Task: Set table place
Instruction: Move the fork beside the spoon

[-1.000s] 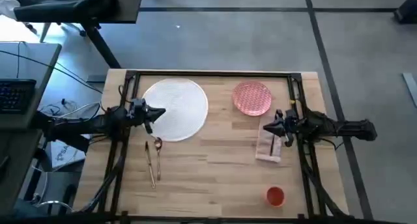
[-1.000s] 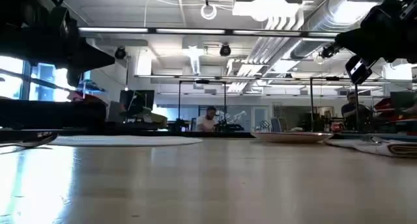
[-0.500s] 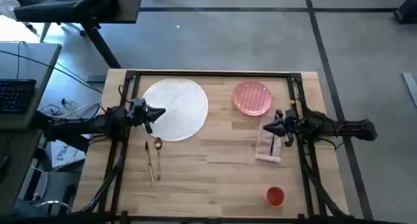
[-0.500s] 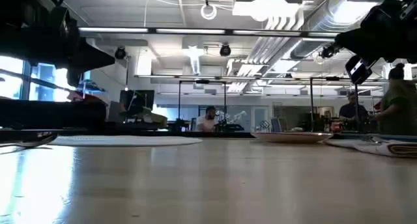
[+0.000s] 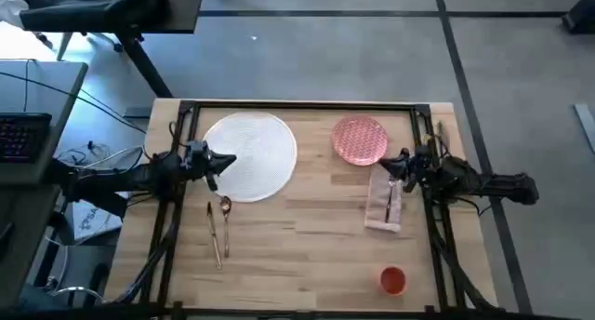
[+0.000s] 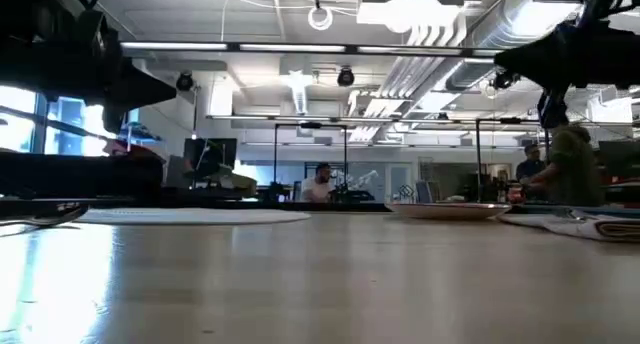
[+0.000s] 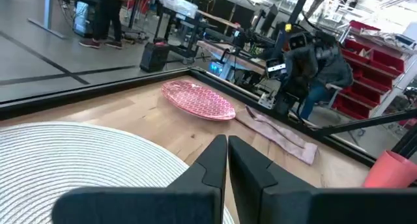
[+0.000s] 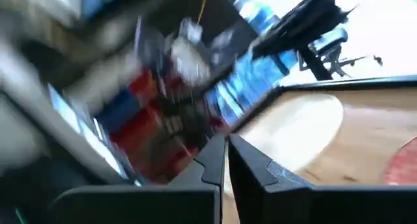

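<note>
Over on the right half of the table (image 5: 307, 236), the right gripper (image 5: 400, 162) hangs above the far end of the pale pink napkin (image 5: 383, 206), just beside the small pink plate (image 5: 360, 140). The napkin's long axis runs front to back, so from the claw it stretches toward the near edge, while the plate sits just off toward the far-left. My guess is the next move is about one of those two, and the right arm is clearly the nearer one for either. In the right wrist view the two fingers (image 8: 212, 165) look pressed together with nothing between them, and the big white placemat (image 8: 306, 129) shows ahead across the wood.

The left gripper (image 5: 223, 162) is parked over the near-left rim of the large white placemat (image 5: 249, 155). Its fingers (image 7: 215, 162) are closed too, tips touching, holding nothing. The gold cutlery (image 5: 218, 229) lies just in front of that placemat, long axis front to back as well, so the left arm is the one closest to it.

The little orange cup (image 5: 392, 281) stands near the front right corner, well apart from everything else. So nothing is stacked or arranged yet except a fork on the napkin; all the other pieces of the setting are spread around the tabletop. A person shows in the room behind, far off.
</note>
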